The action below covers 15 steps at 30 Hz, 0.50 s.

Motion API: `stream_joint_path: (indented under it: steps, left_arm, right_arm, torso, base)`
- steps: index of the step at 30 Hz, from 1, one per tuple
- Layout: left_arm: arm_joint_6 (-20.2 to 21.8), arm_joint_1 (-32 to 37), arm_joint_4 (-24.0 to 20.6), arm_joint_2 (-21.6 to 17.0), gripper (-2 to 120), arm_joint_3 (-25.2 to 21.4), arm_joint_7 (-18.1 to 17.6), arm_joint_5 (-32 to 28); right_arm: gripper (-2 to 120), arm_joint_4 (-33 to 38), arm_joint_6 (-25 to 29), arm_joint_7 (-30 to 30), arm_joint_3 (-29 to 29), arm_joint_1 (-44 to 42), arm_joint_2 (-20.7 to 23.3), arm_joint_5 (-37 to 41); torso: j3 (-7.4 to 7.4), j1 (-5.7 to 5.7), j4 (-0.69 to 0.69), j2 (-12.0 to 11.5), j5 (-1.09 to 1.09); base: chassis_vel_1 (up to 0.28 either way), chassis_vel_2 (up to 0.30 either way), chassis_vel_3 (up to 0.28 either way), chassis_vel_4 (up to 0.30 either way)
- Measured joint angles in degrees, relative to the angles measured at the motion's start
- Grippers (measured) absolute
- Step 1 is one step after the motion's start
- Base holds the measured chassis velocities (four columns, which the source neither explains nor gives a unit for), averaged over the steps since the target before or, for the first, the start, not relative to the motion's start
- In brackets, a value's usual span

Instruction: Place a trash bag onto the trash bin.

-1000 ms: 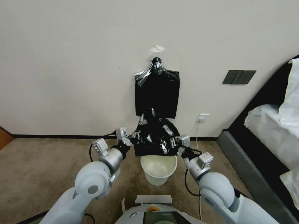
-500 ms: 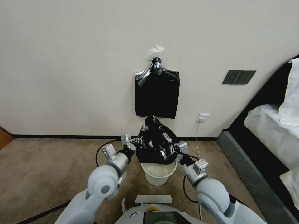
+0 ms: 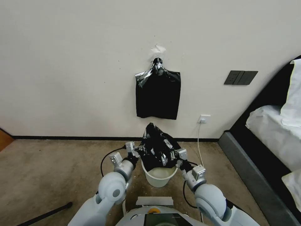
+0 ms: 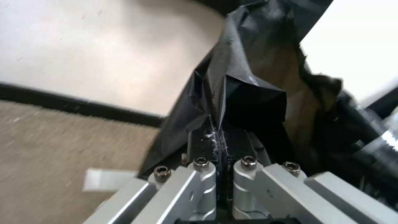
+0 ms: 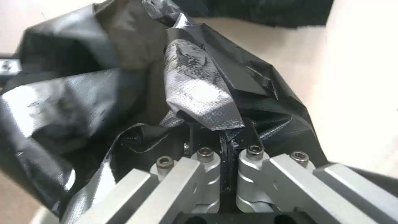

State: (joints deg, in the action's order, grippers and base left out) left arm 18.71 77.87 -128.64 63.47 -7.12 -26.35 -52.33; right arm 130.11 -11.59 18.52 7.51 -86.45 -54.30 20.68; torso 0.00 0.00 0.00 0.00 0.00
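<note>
Left gripper [image 3: 137, 153] and right gripper [image 3: 175, 156], one at each side of the trash bag [image 3: 158, 146], jaws clamped tight on its crinkled plastic. Bag held spread just above the trash bin [image 3: 158, 176], lower edge touching the rim, bin on the carpet before the wall.

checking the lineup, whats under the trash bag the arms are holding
Under the trash bag sits the trash bin on the carpet, its front rim and inner wall visible. The bag covers the bin's back rim. The left tool and right tool pinch the bag's sides.
</note>
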Motion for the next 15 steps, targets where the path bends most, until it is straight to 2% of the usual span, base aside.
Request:
stream_joint_path:
  steps: [5, 6, 15]
  left_arm:
    - [0.4, 2.0, -0.1, -0.4, 0, 0.0, 0.0, 1.3]
    - [0.5, 4.6, -0.1, -0.9, 0, -0.1, 0.0, 3.2]
    - [0.5, 8.8, -0.8, -1.3, 0, -0.5, 0.1, 6.3]
  right_arm:
    - [0, -0.5, 0.0, 0.3, -0.5, -0.7, -0.1, -0.8]
    - [0, -1.7, 0.3, 1.3, -0.7, -1.9, -0.1, -2.3]
    - [0, -2.0, 0.1, 4.2, -0.5, -7.7, 0.1, -7.9]
  torso:
    - [0.00, 0.00, 0.00, 0.0, 0.00]
    - [0.00, 0.00, 0.01, 0.0, 0.00]
    - [0.00, 0.00, -0.01, 0.0, 0.00]
  base:
    - [0.000, 0.000, 0.000, 0.000]
    - [0.000, 0.000, 0.000, 0.000]
    - [0.000, 0.000, 0.000, 0.000]
